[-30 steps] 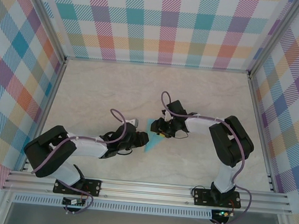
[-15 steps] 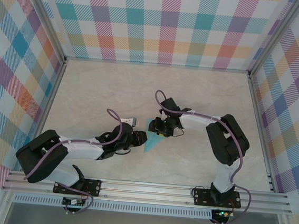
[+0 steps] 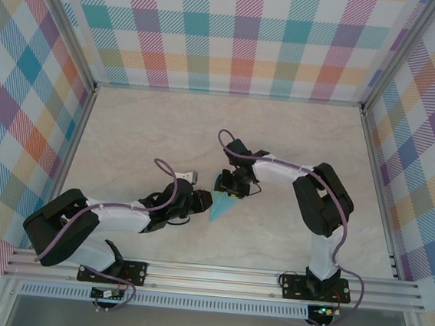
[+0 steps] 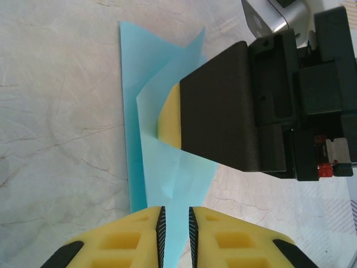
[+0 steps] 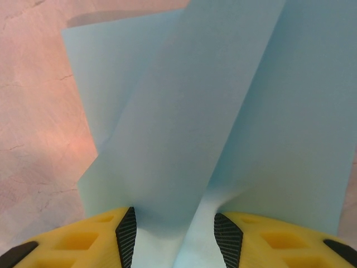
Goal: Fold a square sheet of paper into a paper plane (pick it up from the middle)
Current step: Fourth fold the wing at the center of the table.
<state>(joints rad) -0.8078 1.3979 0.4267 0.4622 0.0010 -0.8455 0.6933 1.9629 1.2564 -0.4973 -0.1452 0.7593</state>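
Turning nearly in place since 1 second ago with the right gripper (image 3: 229, 190), and stretching the left arm (image 3: 120, 215) out flatter toward the paper (image 3: 218, 205). Narrowing the left gripper (image 3: 204, 201) over that same second. Lying folded on the table (image 3: 144, 125) near its middle, between the 2 grippers. Looking from above, catching just a small cyan wedge pointing toward the near edge, with fingers too small for reading. Getting much more from the left wrist: keeping the left gripper (image 4: 174, 226) down to a narrow slit, not quite closed, with a strip of paper (image 4: 146, 128) showing in that slit; not telling whether pinching or merely hovering over it. Pressing 1 yellow pad (image 4: 168, 117) of the right gripper down onto a raised flap, with a flat layer lying under it. Getting from the right wrist a closer look: holding the right gripper (image 5: 173, 229) roughly half open, straddling a ridge of paper (image 5: 184, 111) rising between its fingers.
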